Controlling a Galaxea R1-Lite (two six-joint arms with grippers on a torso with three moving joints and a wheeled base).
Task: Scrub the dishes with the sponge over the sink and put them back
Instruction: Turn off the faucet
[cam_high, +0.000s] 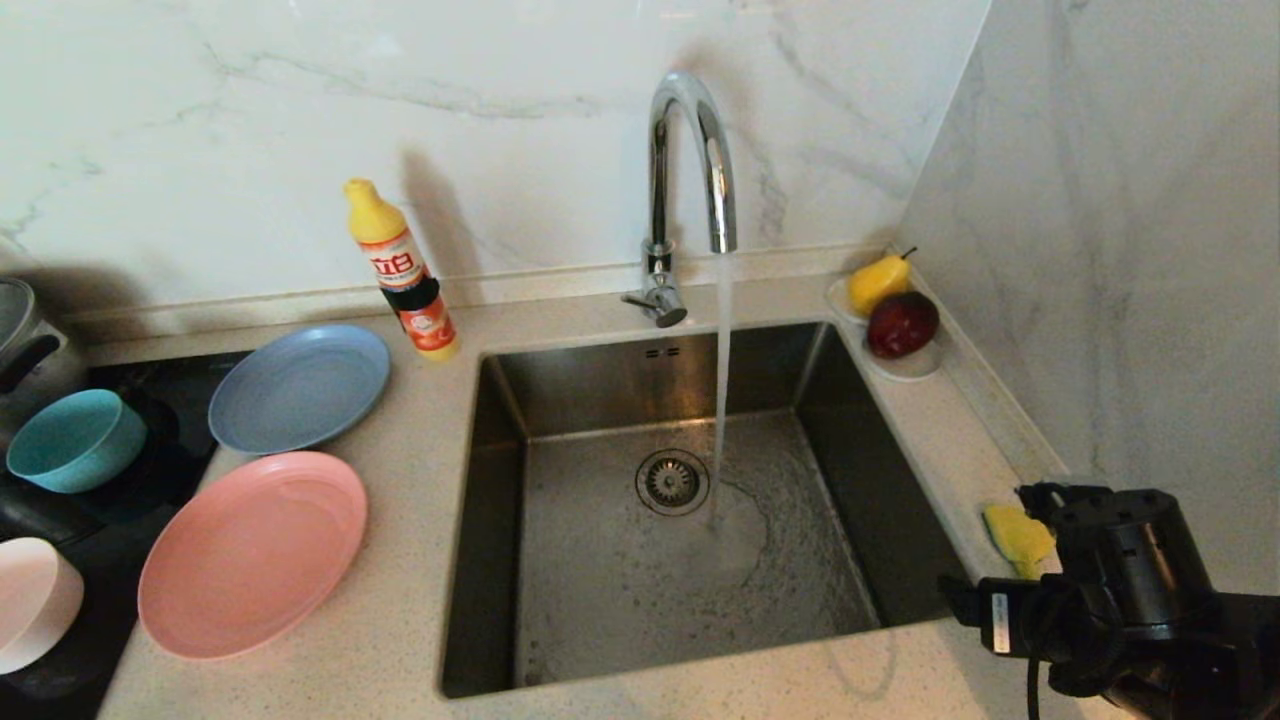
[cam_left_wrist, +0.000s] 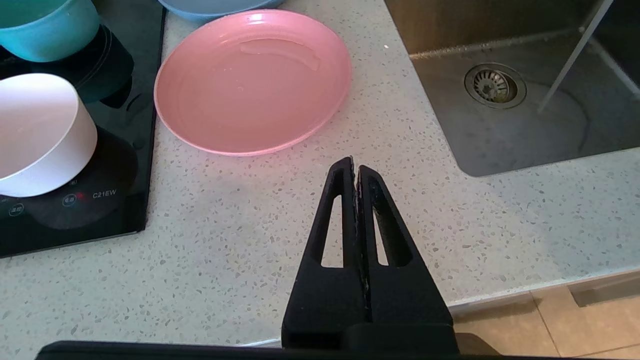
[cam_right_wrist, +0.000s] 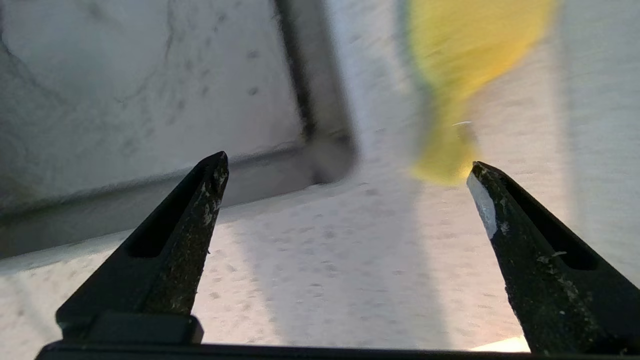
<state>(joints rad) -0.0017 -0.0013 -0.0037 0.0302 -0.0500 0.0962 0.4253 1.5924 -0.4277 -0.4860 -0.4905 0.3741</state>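
Pastel dishes, steel sink and speckled pale surface under veined white marble

The surface (cam_high: 400, 600) is pale beige with fine dark speckles; the wall (cam_high: 300, 120) is white marble with grey veins. The sink (cam_high: 500, 450) is brushed grey steel, the faucet (cam_high: 690, 160) shiny chrome. One plate (cam_high: 300, 385) is grey-blue, another plate (cam_high: 250, 550) is pink; one bowl (cam_high: 75, 440) is teal, another bowl (cam_high: 35, 600) is pale pink, near white. The sponge (cam_high: 1015, 535) is yellow. The bottle (cam_high: 400, 270) is yellow with a red, white and black label. A pear (cam_high: 878, 282) is yellow, an apple (cam_high: 902, 323) dark red, their dish (cam_high: 915, 368) white. The right gripper (cam_right_wrist: 345, 165) has black fingers (cam_right_wrist: 190, 225) flecked with white; the left gripper (cam_left_wrist: 355, 167) is plain black
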